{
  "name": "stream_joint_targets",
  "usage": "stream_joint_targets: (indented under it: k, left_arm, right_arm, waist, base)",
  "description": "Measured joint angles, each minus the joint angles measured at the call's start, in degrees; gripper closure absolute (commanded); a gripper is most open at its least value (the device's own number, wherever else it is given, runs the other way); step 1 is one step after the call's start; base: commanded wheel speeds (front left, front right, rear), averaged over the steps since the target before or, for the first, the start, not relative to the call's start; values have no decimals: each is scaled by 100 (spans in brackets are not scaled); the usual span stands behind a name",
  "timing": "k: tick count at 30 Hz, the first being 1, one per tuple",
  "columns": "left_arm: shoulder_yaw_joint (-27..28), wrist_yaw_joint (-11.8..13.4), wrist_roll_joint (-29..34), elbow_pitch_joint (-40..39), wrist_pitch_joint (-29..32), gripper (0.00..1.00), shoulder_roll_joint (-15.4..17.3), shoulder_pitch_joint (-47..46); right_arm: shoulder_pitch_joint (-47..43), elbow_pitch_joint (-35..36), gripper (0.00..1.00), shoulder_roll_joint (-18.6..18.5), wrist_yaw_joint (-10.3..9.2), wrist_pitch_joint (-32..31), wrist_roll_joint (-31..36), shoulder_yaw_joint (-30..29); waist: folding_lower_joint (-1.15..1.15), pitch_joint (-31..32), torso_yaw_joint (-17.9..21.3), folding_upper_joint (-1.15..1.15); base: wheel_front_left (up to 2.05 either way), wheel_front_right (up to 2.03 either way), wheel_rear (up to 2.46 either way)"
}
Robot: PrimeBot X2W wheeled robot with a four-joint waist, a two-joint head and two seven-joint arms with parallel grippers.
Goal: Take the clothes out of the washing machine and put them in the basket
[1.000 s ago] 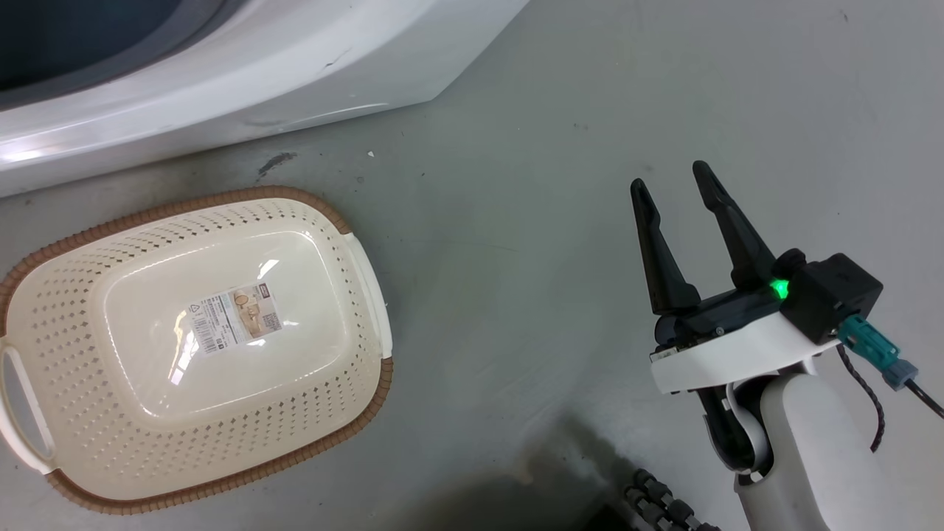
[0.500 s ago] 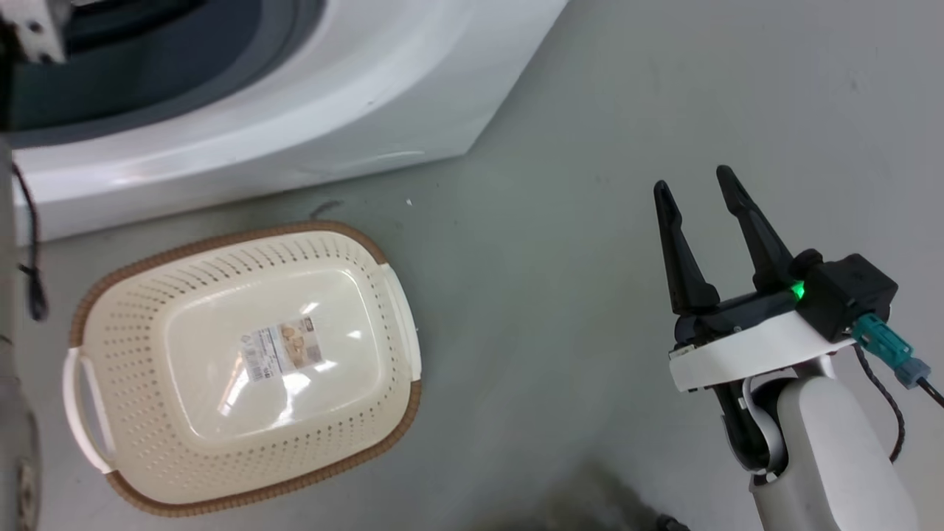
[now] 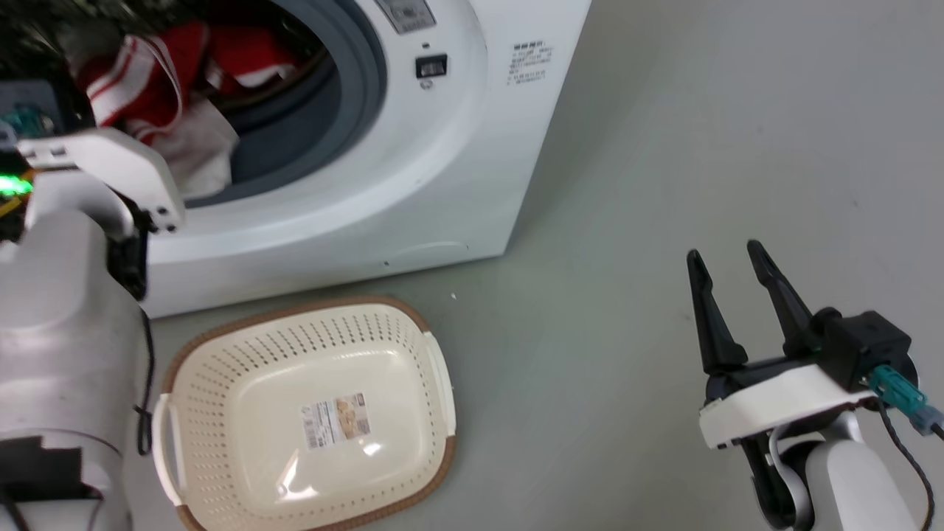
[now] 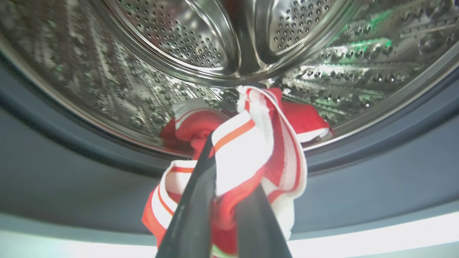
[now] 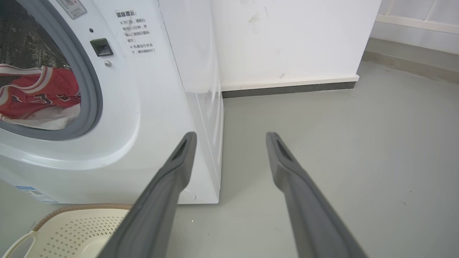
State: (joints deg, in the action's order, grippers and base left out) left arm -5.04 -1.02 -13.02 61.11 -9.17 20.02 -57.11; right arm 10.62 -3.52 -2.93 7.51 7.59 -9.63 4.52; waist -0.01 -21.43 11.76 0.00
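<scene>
Head view is tilting up. Half a second ago it was showing only the lower front of the washing machine (image 3: 442, 169); now it is taking in the open porthole and the clothes (image 3: 147, 81) inside. That is the camera moving, not the things.

The basket (image 3: 221, 383) is sitting empty on the floor (image 3: 627, 184) just in front of the machine, below the porthole.

In the left wrist view, the left gripper (image 4: 227, 168) is clenching a bunch of red-and-white striped cloth. That bunch is hanging out over the grey rim (image 4: 358, 186) while the rest is lying in the drum (image 4: 179, 32).

The right gripper (image 3: 723, 251) is hanging released and empty over bare floor, well apart from the basket.

Judgement: the grasp is made and the pull-out is starting. The carry down to the basket is still to come, and trailing cloth could be snagging on the rim.
</scene>
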Motion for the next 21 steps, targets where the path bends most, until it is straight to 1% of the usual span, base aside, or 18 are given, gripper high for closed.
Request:
stream_joint_targets:
  k: [6, 11, 16, 21]
  left_arm:
    - [-27, -101, -85, 46, -463, 100, -238, 318]
    - [-20, -178, -137, -222, -566, 100, -397, 575]
    - [4, -174, -126, -1005, -575, 100, -497, 1011]
    - [27, -142, -116, -1924, -575, 100, -638, 1692]
  right_arm:
    - [-317, 234, 0, 0, 0, -216, 92, -153]
    - [-533, 376, 0, 1, 0, -366, 104, -225]
    - [-762, 490, 0, 1, 0, -479, 103, -280]
    - [-973, 603, 0, 0, 0, -599, 105, -369]
  waist:
    - [0, 544, -205, 0]
    - [-1, 915, -400, 0]
    - [-1, 1277, -565, 0]
    - [-1, 1623, -691, 0]
  base:
    - [0, 0, 0]
    - [0, 0, 0]
    - [0, 0, 0]
    - [0, 0, 0]
